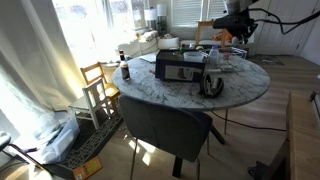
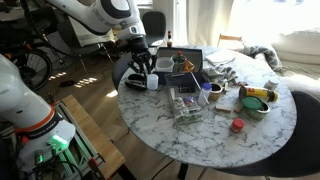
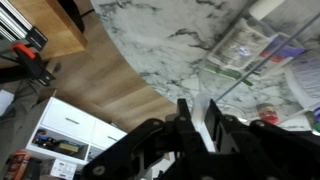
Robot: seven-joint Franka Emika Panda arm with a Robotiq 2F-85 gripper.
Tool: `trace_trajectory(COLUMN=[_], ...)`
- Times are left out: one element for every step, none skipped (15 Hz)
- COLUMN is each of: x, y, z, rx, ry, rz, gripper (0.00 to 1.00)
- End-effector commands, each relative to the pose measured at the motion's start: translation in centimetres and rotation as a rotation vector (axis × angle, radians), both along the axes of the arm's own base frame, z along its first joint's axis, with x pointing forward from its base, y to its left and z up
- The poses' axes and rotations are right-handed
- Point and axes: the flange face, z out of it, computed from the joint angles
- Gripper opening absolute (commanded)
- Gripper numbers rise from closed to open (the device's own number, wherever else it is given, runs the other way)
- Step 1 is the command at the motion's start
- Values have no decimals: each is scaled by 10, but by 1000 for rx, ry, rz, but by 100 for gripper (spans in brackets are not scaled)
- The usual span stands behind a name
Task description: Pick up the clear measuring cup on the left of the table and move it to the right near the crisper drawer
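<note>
End effector [image 2: 147, 70] narrow, seemingly around the clear measuring cup [image 2: 153, 83], just beside the crisper drawer [image 2: 166, 64].

no text, label, brand or number can be read; printed packaging [image 3: 243, 47] on the tabletop [image 3: 170, 40] is too blurred.

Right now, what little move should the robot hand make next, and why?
Probably lower a little with the clear measuring cup. The gripper hangs near the table edge, and the cup seems to be gripped beside the crisper drawer. The jaws are nearly shut.
</note>
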Motion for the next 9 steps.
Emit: trace_trajectory(x=[-46, -50, -52, -53, -52, -50, -46, -42, -40], y=[-2, -4, -7, -8, -10, -12, -15, -16, -17], z=[-24, -32, -41, -49, -57, -64, -70, -78, -85], rx=[37, 46, 57, 72, 81, 90, 84, 94, 101], ry=[-43, -65, -94, -125, -149, -177, -196, -205, -215], rz=[-94, -89, -85, -72, -57, -38, -13, 2, 19], gripper=[5, 5, 5, 5, 5, 5, 5, 5, 5])
